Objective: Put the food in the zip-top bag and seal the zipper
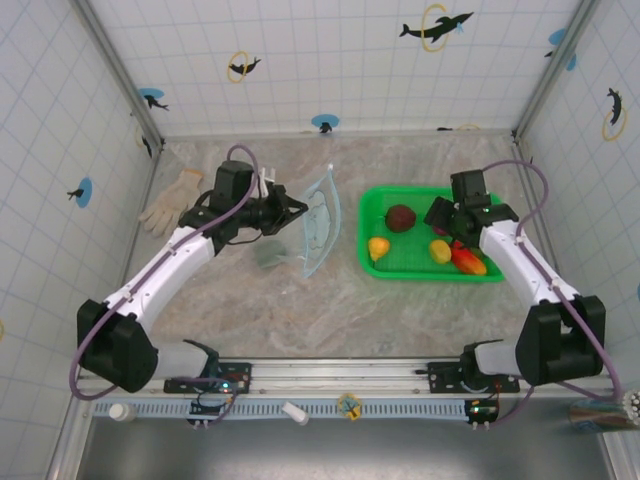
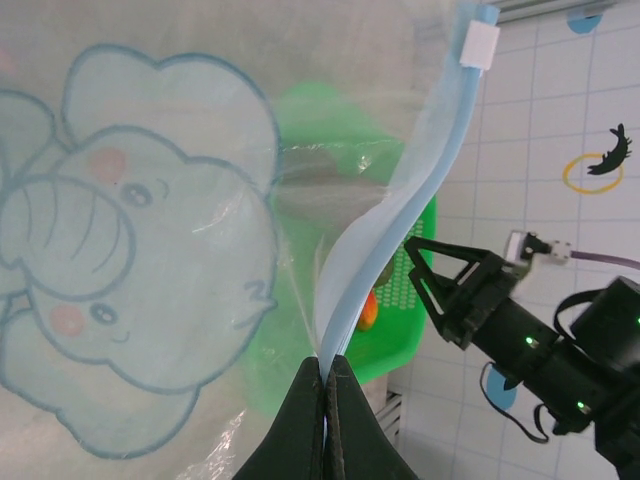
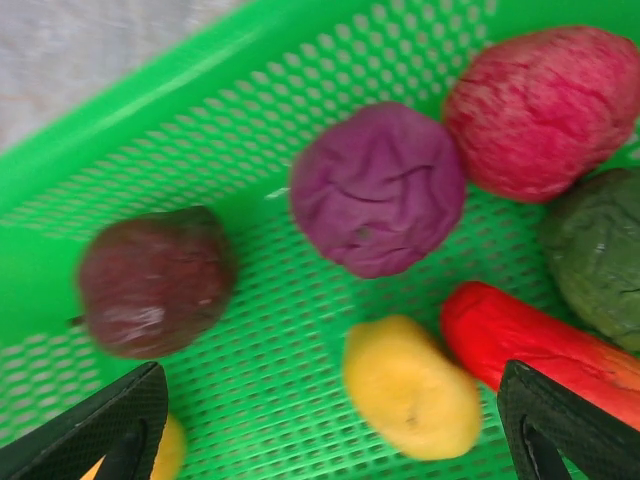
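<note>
The clear zip-top bag (image 1: 320, 228), printed with an elephant (image 2: 130, 250), stands on edge left of the green basket (image 1: 432, 274). My left gripper (image 2: 325, 368) is shut on its pale-blue zipper (image 2: 400, 200), pinching the strip between the fingertips. In the basket lies the food: a maroon piece (image 3: 155, 280), a purple one (image 3: 378, 188), a pink-red one (image 3: 545, 110), a dark green one (image 3: 595, 250), a red one (image 3: 530, 340) and two yellow ones (image 3: 412, 390). My right gripper (image 3: 335, 430) hangs open just above them, its fingers either side of one yellow piece, holding nothing.
A white glove (image 1: 172, 200) lies at the table's far left near the wall. Tiled walls close in the table at the back and on both sides. The basket rim (image 3: 150, 110) rises around the food.
</note>
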Robot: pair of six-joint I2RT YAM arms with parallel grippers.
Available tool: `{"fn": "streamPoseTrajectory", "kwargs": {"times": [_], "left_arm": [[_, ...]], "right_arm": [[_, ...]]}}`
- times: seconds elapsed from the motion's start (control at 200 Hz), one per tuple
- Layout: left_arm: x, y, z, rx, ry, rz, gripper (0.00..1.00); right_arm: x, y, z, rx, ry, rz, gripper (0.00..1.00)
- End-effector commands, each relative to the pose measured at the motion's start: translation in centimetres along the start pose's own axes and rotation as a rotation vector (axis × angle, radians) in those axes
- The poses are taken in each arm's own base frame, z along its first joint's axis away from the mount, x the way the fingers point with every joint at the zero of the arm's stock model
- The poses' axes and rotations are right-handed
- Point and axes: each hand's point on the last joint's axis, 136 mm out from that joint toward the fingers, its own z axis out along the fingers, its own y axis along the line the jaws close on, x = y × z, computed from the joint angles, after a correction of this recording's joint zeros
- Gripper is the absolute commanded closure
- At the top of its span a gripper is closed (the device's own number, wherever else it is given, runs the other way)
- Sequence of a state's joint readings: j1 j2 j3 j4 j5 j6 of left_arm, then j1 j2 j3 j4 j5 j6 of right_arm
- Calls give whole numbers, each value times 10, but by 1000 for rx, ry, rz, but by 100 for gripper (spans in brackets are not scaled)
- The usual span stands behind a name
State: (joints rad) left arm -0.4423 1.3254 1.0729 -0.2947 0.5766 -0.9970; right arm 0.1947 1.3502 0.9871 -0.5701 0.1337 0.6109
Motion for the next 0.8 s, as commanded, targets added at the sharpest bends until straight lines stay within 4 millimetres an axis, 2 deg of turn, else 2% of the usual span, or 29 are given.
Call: {"fn": "streamPoseTrajectory", "kwargs": {"times": [0.0,0.125,0.27,0.46,0.595,0.796], "left_arm": [[-3,-7,2,43,9,-28,100],[-3,-5,3,37,8,-28,100],[-2,-3,3,30,10,-30,100],[0,4,4,9,12,-23,100],[1,7,5,0,17,-25,100],[0,9,4,-17,12,-13,100]], "right_arm": [[-8,-6,20,59,-23,-39,10],[-15,-4,41,85,-1,-45,8],[-27,-14,66,150,14,-14,6],[-39,2,88,63,8,5,8],[-36,0,102,49,36,49,11],[-29,1,106,-27,42,83,30]]}}
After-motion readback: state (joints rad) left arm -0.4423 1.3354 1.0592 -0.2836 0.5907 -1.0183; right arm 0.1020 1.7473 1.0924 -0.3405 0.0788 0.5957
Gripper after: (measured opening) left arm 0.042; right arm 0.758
